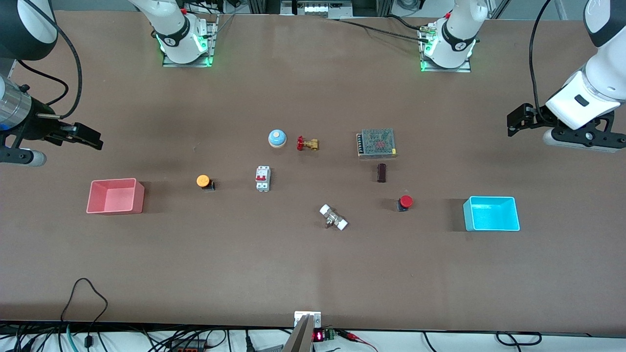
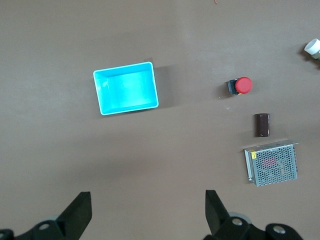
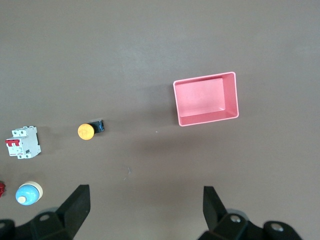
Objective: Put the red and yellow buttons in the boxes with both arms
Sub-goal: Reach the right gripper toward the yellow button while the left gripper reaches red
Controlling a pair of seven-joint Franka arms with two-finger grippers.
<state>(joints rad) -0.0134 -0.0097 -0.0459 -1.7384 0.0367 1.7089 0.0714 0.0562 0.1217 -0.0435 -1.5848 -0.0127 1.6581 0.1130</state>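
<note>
The red button (image 1: 405, 202) stands on the table beside the cyan box (image 1: 493, 224), which is empty and lies toward the left arm's end. Both show in the left wrist view, the red button (image 2: 240, 86) and the cyan box (image 2: 126, 88). The yellow button (image 1: 204, 181) stands beside the empty pink box (image 1: 115, 208) toward the right arm's end. The right wrist view shows the yellow button (image 3: 87, 131) and the pink box (image 3: 206, 98). My left gripper (image 1: 513, 123) (image 2: 148, 210) is open and empty, high over bare table. My right gripper (image 1: 90, 137) (image 3: 146, 205) is open and empty, high over bare table.
Between the buttons lie a white circuit breaker (image 1: 263, 178), a blue dome bell (image 1: 277, 138), a brass valve with a red handle (image 1: 307, 143), a metal mesh power supply (image 1: 376, 143), a small dark block (image 1: 382, 172) and a white-ended fitting (image 1: 333, 217).
</note>
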